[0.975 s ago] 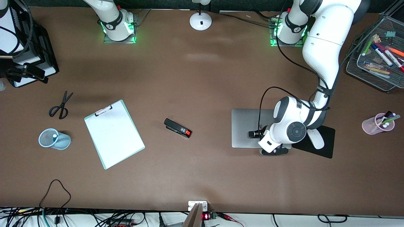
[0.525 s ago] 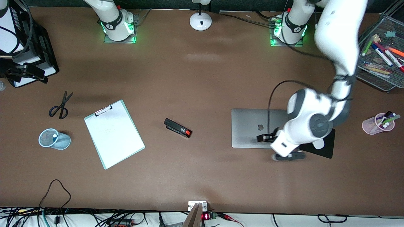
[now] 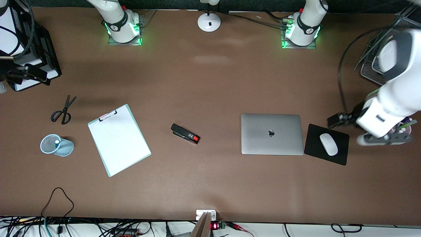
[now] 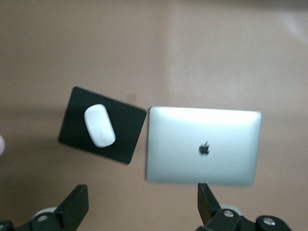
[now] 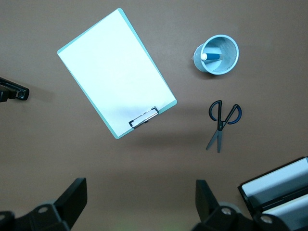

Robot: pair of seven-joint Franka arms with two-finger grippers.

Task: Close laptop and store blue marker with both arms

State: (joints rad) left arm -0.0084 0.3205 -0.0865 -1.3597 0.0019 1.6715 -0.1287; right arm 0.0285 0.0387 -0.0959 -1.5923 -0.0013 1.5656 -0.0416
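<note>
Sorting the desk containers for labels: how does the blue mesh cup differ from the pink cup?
The blue mesh cup stands at the right arm's end of the table, in open view, holding only the blue marker. The pink cup stands at the left arm's end, partly hidden under the left gripper, crowded with several pens. Both stand upright on the table.

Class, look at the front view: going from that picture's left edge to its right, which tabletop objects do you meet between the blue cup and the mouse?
Blue mesh cup → scissors → clipboard → stapler → laptop → mouse
</note>
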